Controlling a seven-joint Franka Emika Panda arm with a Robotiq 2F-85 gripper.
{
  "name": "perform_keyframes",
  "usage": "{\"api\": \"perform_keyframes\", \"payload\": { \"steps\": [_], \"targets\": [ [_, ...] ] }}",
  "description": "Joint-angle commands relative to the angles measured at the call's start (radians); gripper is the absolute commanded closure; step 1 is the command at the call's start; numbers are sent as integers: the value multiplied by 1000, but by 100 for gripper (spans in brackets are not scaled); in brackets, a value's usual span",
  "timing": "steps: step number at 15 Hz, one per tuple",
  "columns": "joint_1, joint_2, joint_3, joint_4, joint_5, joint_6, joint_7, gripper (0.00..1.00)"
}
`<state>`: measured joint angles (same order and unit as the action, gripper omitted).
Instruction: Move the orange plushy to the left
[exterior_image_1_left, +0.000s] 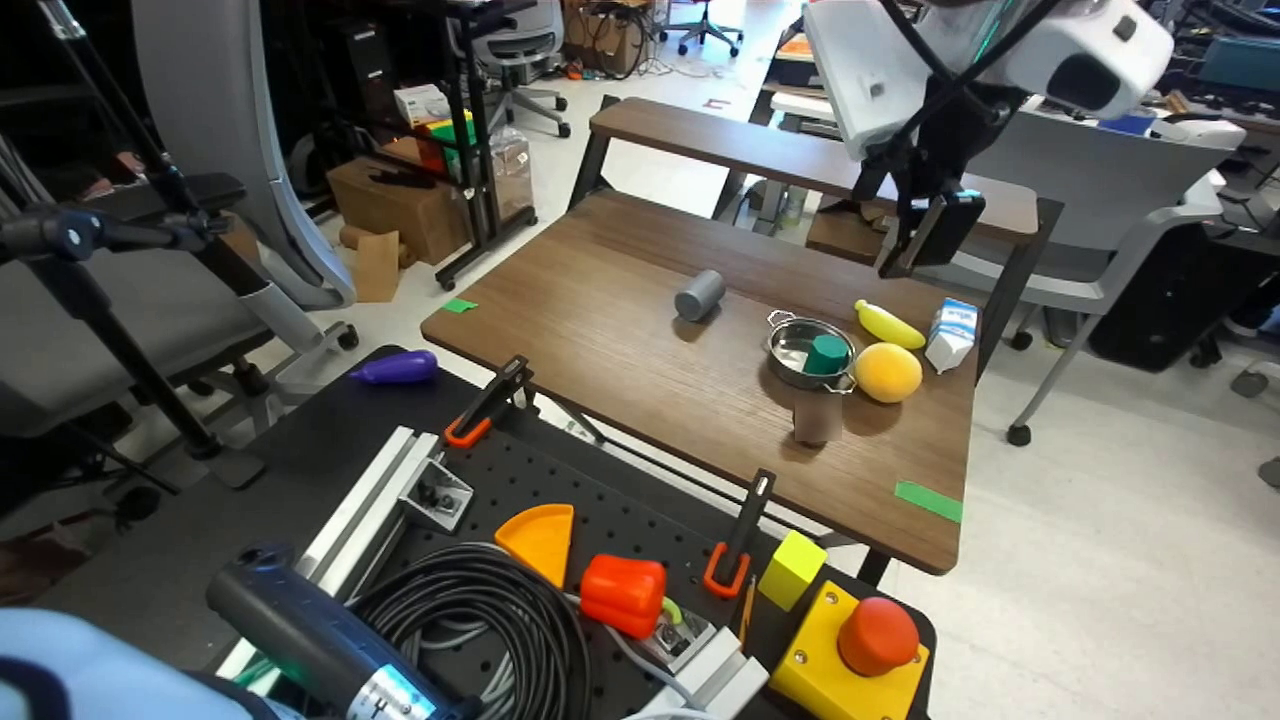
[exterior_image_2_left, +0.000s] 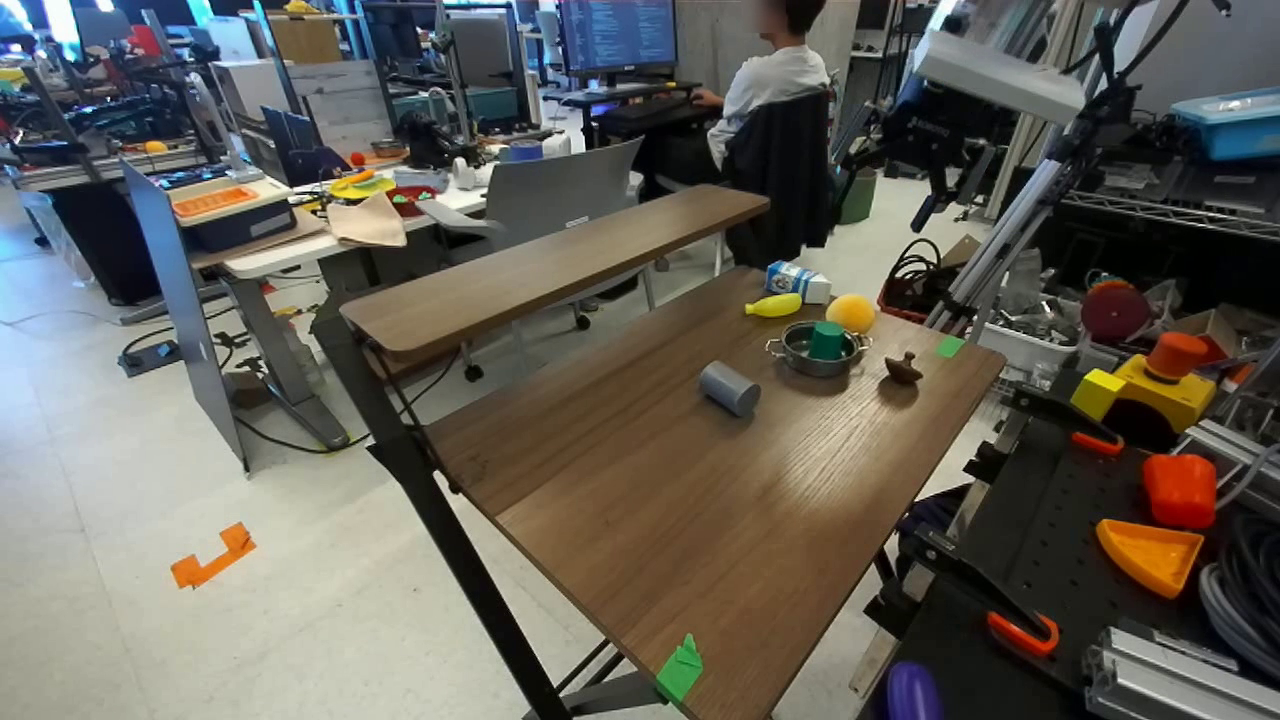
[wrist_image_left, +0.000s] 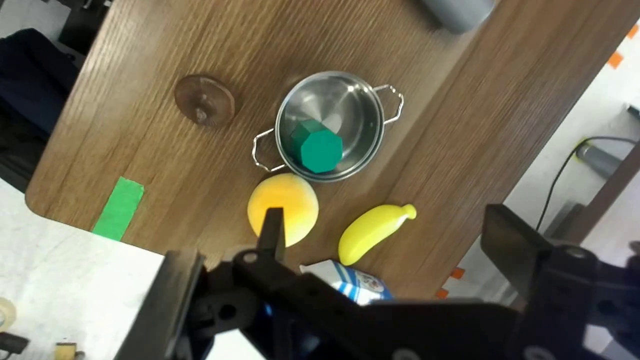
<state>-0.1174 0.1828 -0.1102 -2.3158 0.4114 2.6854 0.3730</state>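
The orange plushy, a round yellow-orange ball, rests on the brown table beside a metal pot. It shows in both exterior views (exterior_image_1_left: 888, 373) (exterior_image_2_left: 850, 312). In the wrist view the orange plushy (wrist_image_left: 295, 197) is partly covered by one gripper finger. My gripper (wrist_image_left: 385, 209) is wide open with nothing between its fingers. In an exterior view my gripper (exterior_image_1_left: 925, 238) hangs in the air above the table's far right end, well above the plushy and apart from it.
The pot (wrist_image_left: 352, 115) holds a green block (wrist_image_left: 321, 150). A yellow banana (wrist_image_left: 375, 231) and a milk carton (wrist_image_left: 357, 280) lie near the plushy. A brown lid (wrist_image_left: 205, 100) and grey cylinder (exterior_image_1_left: 700, 295) are also on the table. A raised shelf (exterior_image_1_left: 720, 140) runs along one edge.
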Motion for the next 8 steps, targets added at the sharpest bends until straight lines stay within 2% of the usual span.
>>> {"api": "perform_keyframes", "payload": {
  "steps": [1, 8],
  "targets": [
    [-20, 170, -16, 118, 69, 67, 100, 0],
    [-23, 409, -42, 245, 89, 111, 293, 0]
  ]
}}
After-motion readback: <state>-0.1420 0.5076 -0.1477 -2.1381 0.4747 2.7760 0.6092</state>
